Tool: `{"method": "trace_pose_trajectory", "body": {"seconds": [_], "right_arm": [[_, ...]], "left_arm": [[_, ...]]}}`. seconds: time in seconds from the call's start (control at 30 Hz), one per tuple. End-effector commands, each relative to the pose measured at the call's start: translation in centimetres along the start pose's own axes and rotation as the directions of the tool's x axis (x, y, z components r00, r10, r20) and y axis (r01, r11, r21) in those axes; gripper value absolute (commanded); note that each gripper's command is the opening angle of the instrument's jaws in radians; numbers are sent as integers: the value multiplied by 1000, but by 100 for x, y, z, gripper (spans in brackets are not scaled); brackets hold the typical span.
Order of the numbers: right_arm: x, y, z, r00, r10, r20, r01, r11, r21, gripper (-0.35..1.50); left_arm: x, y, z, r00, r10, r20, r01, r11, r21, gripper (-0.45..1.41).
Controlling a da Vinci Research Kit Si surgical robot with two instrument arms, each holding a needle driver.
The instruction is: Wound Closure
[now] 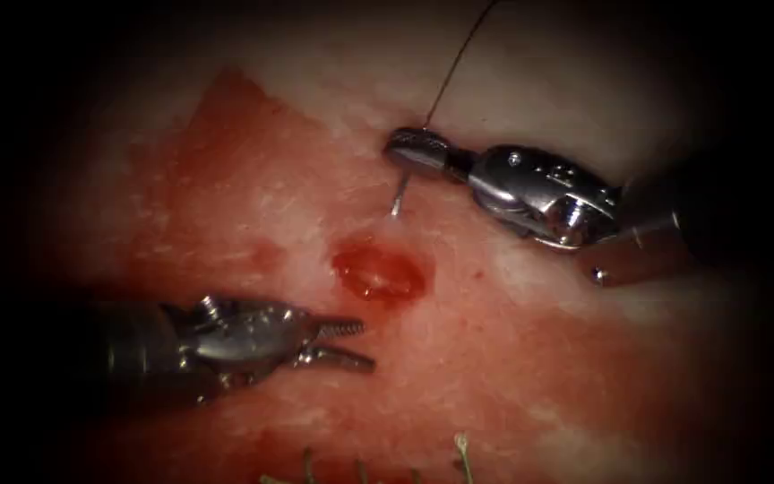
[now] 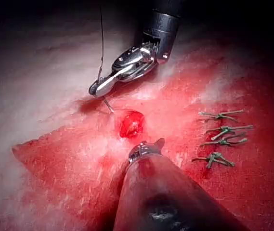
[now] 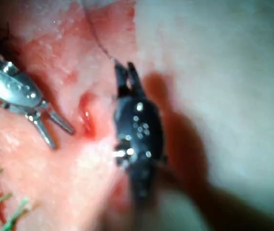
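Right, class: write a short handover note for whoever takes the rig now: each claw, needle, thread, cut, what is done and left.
Right claw: shut on the needle near its thread end, tip just above the tissue, not in it.
Left claw: open, holds nothing, left of the cut.
Thread runs up from the right claw.
Done: tied stitches farther along.
Left: this cut, still open.

Silver wristed claws (image 1: 344, 342) (image 1: 414, 152) — serrated jaws, dark shafts
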Motion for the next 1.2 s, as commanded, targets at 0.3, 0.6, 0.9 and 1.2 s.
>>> {"method": "trace_pose_trajectory", "body": {"seconds": [0.3,0.6,0.9,1.2], "right_arm": [[-28,-12,6,983,181,32,-182,983,35,-35],[-43,-21,6,927,347,144,-356,933,42,-35],[-54,-29,4,883,413,224,-428,903,21,-35],[-69,-43,1,841,471,265,-498,866,45,-35]], "left_arm": [[-7,4,8,1000,0,9,0,1000,-4,4],[-8,3,8,1000,1,12,-1,1000,-9,4],[-9,3,8,1000,2,15,-2,1000,-10,4],[-9,3,8,1000,3,15,-3,1000,-11,4]]}}
